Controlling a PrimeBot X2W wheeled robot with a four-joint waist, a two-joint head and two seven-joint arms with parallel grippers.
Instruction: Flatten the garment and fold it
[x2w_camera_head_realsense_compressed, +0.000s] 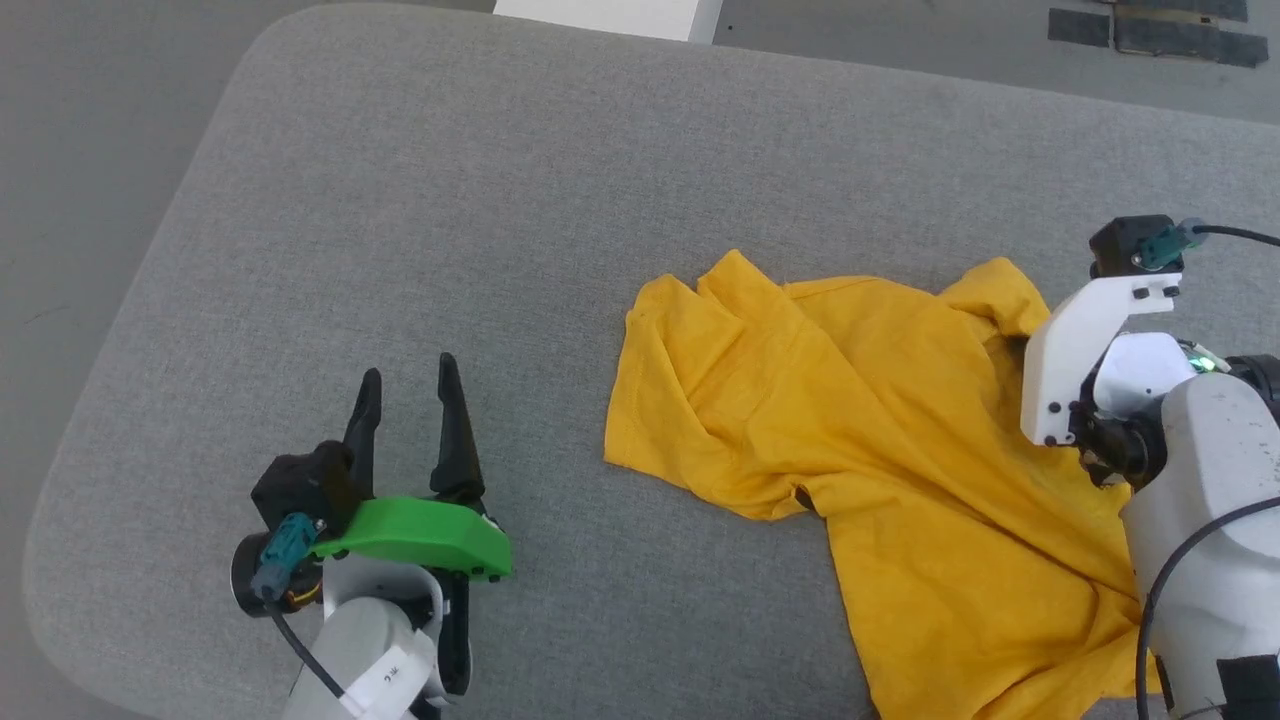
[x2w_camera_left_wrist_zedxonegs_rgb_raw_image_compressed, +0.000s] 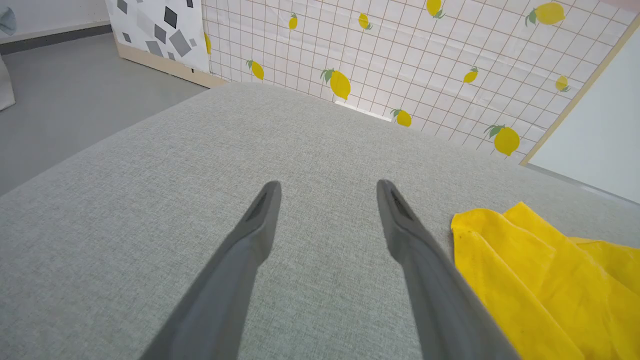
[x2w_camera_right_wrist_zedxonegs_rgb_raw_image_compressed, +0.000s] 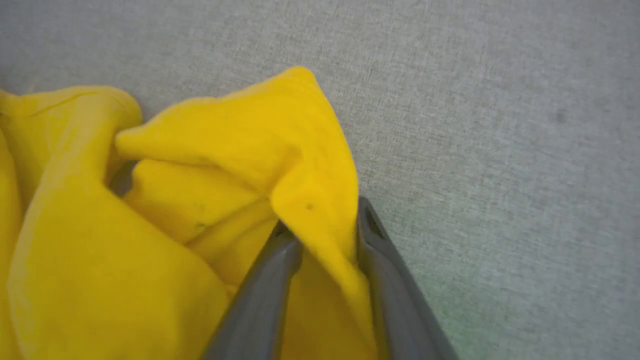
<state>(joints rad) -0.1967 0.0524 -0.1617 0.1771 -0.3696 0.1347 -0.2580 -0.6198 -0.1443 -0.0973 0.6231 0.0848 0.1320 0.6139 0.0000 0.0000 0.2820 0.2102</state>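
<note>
Yellow garment (x2w_camera_right_wrist_zedxonegs_rgb_raw_image_compressed: 200, 200) fold tight in the narrowed right pincer (x2w_camera_right_wrist_zedxonegs_rgb_raw_image_compressed: 324, 220); left pincer (x2w_camera_head_realsense_compressed: 409, 365) spread wide, empty.

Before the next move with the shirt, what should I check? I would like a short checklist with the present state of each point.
1. Shirt fold inside right gripper: ok.
2. Right grip closed firmly: cannot tell.
3. Left gripper open, apart from the shirt: ok.
4. Shirt flat: not ok, crumpled.
5. Bare table left of the shirt for spreading: ok.
</note>
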